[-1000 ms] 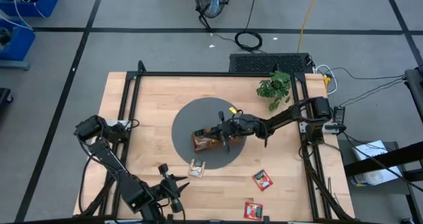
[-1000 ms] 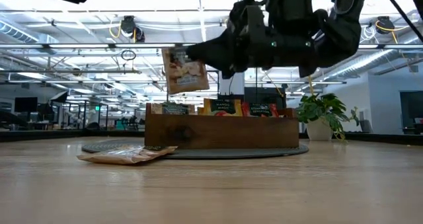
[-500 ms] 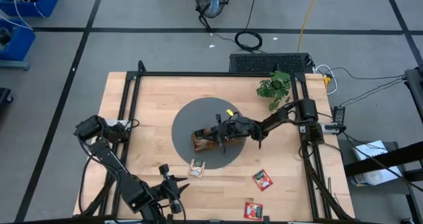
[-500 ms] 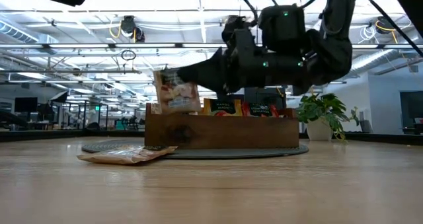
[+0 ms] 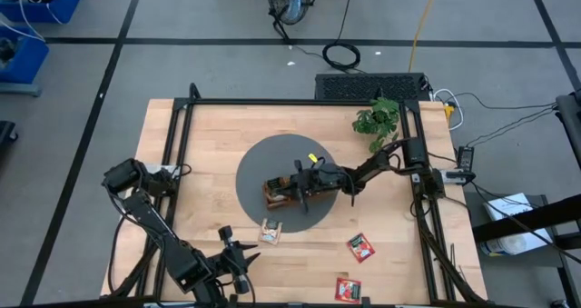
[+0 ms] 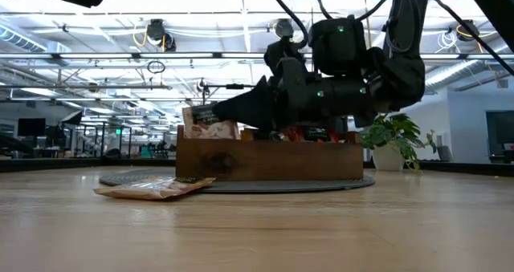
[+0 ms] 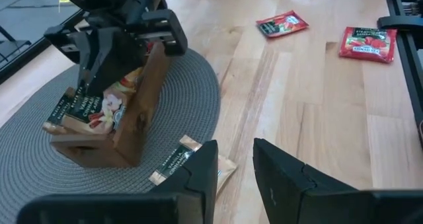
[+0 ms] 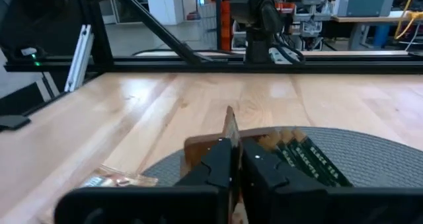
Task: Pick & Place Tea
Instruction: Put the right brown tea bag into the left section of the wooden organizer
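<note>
My right gripper reaches from the table's right over the brown wooden tray and is just starting to open around a beige tea packet at the tray's left end. Dark-green, orange and red packets stand in the tray. Another beige packet lies flat on the wood just off the grey round mat. Two red packets lie flat toward the near right. My left gripper waits open near the table's near edge, touching nothing. My right gripper has the beige packet between its two fingers, which are at its flat faces near its upper edge. The fingers come from the table's right, slanting slightly down. The packet stands upright, its lower part down inside the tray's left end compartment.
A potted plant stands at the far right of the table. Black frame rails run along the table's edges. Bare wood lies to the left of the mat and along the near side between the loose packets.
My right gripper has come down and a little toward the table's left, and is just starting to open. The beige packet, earlier held clear above the tray, now sits with its lower part inside the tray's left end compartment.
</note>
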